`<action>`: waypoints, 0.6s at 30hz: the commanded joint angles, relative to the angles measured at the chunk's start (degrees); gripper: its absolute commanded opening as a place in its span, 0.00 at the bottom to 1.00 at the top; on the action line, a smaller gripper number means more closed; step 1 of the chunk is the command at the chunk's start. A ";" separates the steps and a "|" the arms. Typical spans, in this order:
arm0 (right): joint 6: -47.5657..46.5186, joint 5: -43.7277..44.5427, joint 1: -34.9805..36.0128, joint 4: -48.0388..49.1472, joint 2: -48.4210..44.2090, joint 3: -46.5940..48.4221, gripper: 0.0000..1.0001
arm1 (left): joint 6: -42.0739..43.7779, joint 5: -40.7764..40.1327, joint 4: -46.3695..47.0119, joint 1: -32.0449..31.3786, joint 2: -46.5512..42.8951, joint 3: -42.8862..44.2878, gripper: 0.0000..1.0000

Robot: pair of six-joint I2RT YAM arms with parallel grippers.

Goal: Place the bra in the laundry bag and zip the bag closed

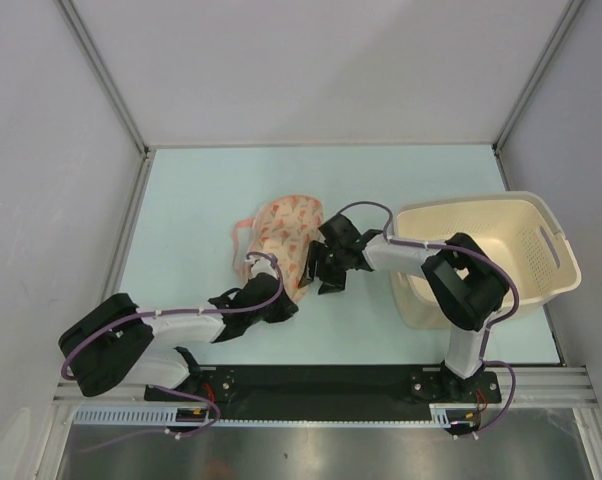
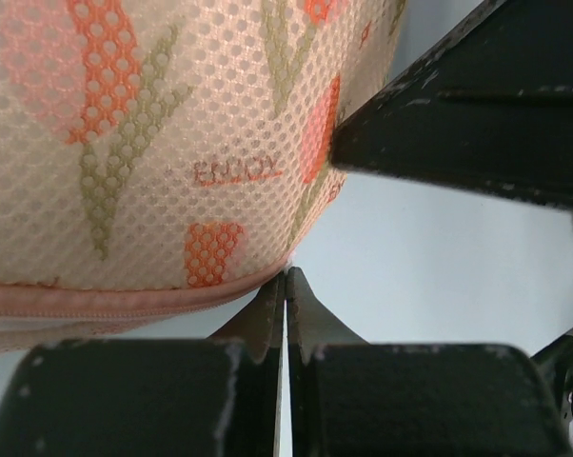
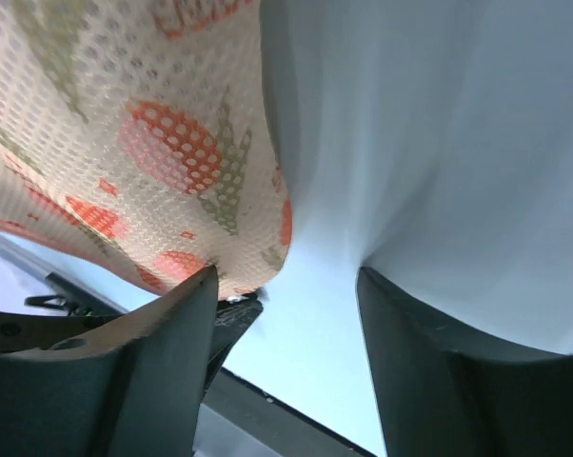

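The laundry bag (image 1: 281, 235), peach mesh with orange-red marks, lies at mid-table; it also shows in the left wrist view (image 2: 144, 124) and the right wrist view (image 3: 125, 133). The bra is hidden. My left gripper (image 1: 281, 302) is shut at the bag's near zip edge (image 2: 125, 303), its tips (image 2: 286, 276) against the pink zip seam (image 3: 232, 298). My right gripper (image 1: 323, 270) is open at the bag's right side (image 3: 286, 276); one finger (image 3: 187, 314) touches the mesh, and a finger (image 2: 458, 124) shows in the left wrist view.
A cream plastic basket (image 1: 461, 207) stands at the right, close behind my right arm. A thin pink band (image 1: 237, 238) loops out from the bag's left side. Grey walls close in the table at the left, back and right.
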 commanded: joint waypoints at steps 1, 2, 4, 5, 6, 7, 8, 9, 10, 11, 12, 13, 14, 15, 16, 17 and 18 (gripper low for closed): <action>3.72 -3.73 1.70 8.28 0.04 -1.08 0.59 | -0.29 2.61 1.41 -0.02 -0.51 1.05 0.00; 4.33 -4.18 1.79 9.33 1.00 -0.82 0.56 | -0.64 2.52 1.76 -0.02 -0.78 0.70 0.00; 5.39 -4.97 2.14 11.61 1.36 -1.34 0.52 | -0.91 2.60 2.46 -0.02 -1.65 0.34 0.00; 6.96 -5.23 2.32 13.45 1.62 -1.69 0.49 | -0.74 2.78 2.64 -0.02 -1.92 0.34 0.00; 7.67 -5.76 2.15 14.60 1.80 -2.47 0.44 | -0.73 2.95 2.90 -0.02 -2.01 0.25 0.00; 8.20 -5.76 2.06 15.48 1.89 -2.83 0.33 | -0.73 2.87 3.17 -0.02 -2.27 0.08 0.00; 8.73 -5.59 1.80 16.27 1.98 -3.10 0.26 | -0.91 2.78 3.17 -0.02 -2.36 -0.10 0.00; 8.73 -4.98 1.62 16.28 1.98 -3.18 0.12 | -1.08 2.43 3.00 0.07 -2.53 -0.45 0.00; 8.30 -4.45 1.36 15.33 1.98 -3.10 0.07 | -1.09 2.08 2.56 0.07 -2.71 -0.54 0.00; 7.16 -3.84 0.57 14.18 1.72 -2.84 0.03 | -1.17 1.47 1.60 0.07 -2.80 -0.62 0.00; 6.10 -1.74 0.22 12.78 1.54 -1.96 0.00 | -1.09 -0.63 -2.85 0.07 -2.97 -0.02 0.00; 5.14 -0.85 -0.22 10.24 1.36 -1.61 0.00 | -1.17 -2.47 -6.20 0.07 -2.89 0.69 0.00; 3.04 -0.15 -1.18 9.17 1.45 -1.08 0.00 | -1.26 -3.88 -9.02 0.25 -2.80 1.22 0.00; 1.97 1.17 -1.54 8.12 1.45 -0.64 0.00 | -1.00 -4.68 -11.48 0.42 -2.71 1.22 0.00; 1.01 1.44 -2.07 6.98 1.54 -0.03 0.00 | -0.65 -5.30 -13.07 1.38 -2.80 0.79 0.00; -0.14 1.36 -3.03 6.44 1.88 0.24 0.00 | -0.56 -5.48 -13.96 2.09 -2.80 0.43 0.00; -2.15 1.53 -3.47 5.83 2.50 0.59 0.00 | -0.56 -5.57 -15.71 2.88 -2.89 -0.44 0.00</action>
